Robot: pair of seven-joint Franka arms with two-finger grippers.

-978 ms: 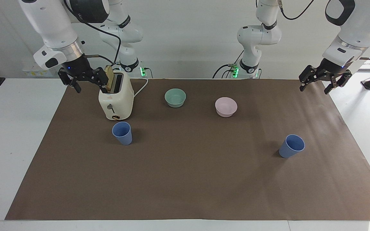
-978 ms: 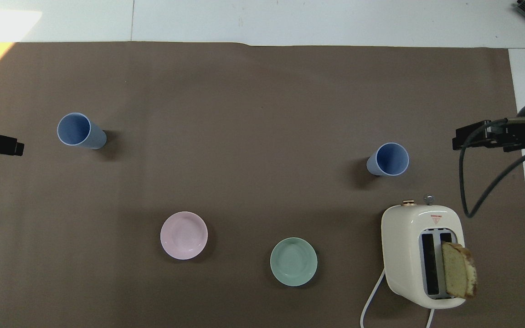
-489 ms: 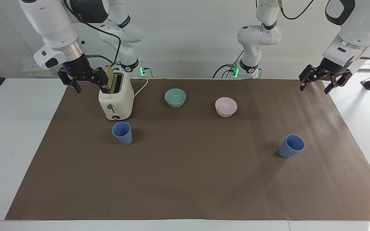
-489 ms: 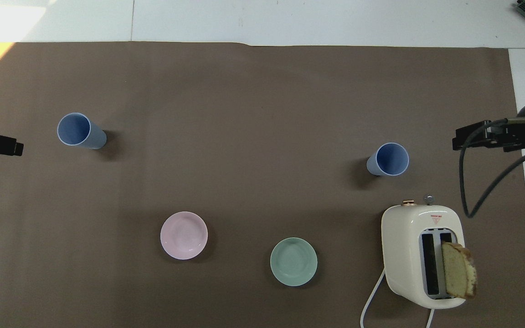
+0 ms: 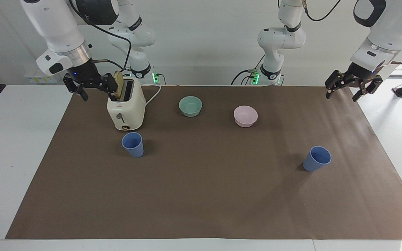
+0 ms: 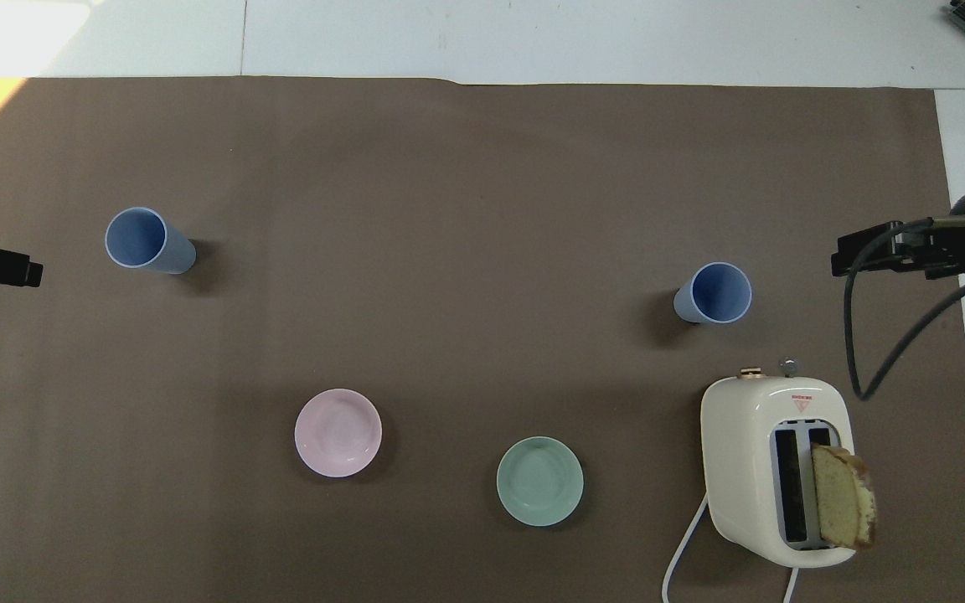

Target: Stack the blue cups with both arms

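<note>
right gripper (image 5: 90,91) raised over mat (image 5: 201,195) edge at right arm's end, just beside toaster (image 5: 126,108); fingers spread wide, holding nothing. toaster holds bread slice (image 5: 118,89) upright in one slot. first blue cup (image 5: 133,144) upright on mat, just beside toaster, farther from robots. teal bowl (image 5: 190,106) and pink bowl (image 5: 245,115) near robots, mid-table, apart. second blue cup (image 5: 317,158) upright on mat toward left arm's end, well apart from first. left gripper (image 5: 351,88) raised over mat corner, fingers spread wide, empty.

No legible text; unreadable red label on the toaster (image 6: 801,403).
</note>
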